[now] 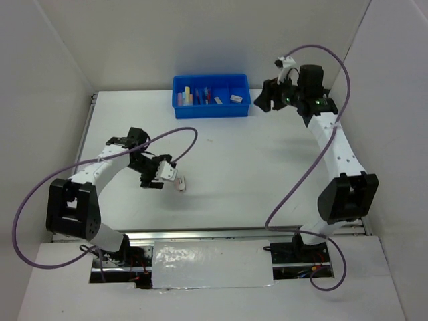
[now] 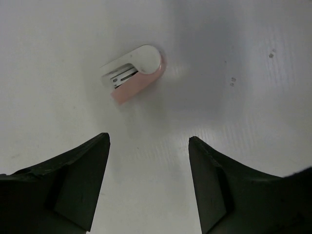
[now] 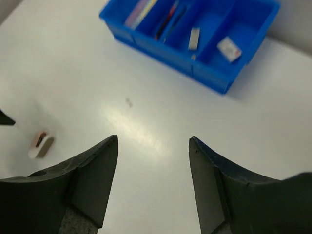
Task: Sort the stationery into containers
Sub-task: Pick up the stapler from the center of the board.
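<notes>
A small pink and white stationery item (image 2: 134, 72) lies on the white table just ahead of my open, empty left gripper (image 2: 148, 139); it also shows in the top view (image 1: 180, 184) and the right wrist view (image 3: 41, 144). The blue four-compartment tray (image 1: 211, 107) stands at the back centre and holds pale bars, red and blue pens and small erasers; it shows in the right wrist view (image 3: 210, 78) too. My left gripper (image 1: 168, 175) sits beside the item. My right gripper (image 1: 266, 99) is open and empty, raised right of the tray, as in its own view (image 3: 153, 139).
White walls close in the table on the left, back and right. A purple cable (image 1: 180, 144) loops over the table by the left arm. A small dark speck (image 3: 128, 102) marks the table surface in front of the tray.
</notes>
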Tool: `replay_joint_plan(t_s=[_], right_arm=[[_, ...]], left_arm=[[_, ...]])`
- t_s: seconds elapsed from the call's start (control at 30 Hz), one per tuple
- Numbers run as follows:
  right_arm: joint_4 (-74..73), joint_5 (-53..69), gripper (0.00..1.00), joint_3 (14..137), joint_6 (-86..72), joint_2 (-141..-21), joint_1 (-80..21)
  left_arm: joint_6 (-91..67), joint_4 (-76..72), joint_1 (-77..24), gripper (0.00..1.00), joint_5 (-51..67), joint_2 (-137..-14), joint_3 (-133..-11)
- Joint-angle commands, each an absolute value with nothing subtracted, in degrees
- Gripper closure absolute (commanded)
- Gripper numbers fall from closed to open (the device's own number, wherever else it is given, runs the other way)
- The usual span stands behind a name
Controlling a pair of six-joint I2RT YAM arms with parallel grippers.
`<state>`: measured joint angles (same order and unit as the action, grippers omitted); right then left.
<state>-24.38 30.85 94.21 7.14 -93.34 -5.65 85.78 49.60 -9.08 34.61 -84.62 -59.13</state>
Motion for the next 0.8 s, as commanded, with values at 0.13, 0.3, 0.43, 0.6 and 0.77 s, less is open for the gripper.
replay_joint_plan(t_s=[0.13,0.3,0.43,0.6,0.77], right_arm=[[-32.1,35.9,0.34,76.7,9.3,-85.5,-3.0],[-32.8,37.1,0.36,73.2,8.6,-82.9,-1.5],[-34.2,38.1,0.37,72.8,8.7,-82.8,-1.2],[-34.5,39.0,0.38,71.5,8.9,-82.7,-1.0],[-34.4,40.0,0.39,71.4,8.2,-83.6,-1.1]], left_arm=[[109.3,48.1,-11.5,0.34,38.0,-89.7,-57.3],[110.0,41.5,-14.1,0.42,37.5,-91.8,-54.9],[109.6,41.2,-14.9,0.41,39.8,-92.7,-57.5],[114.4,41.9,-15.8,0.54,41.0,-89.7,-58.4],[117.8,45.0,-18.0,0.66,39.6,-92.7,-62.4]])
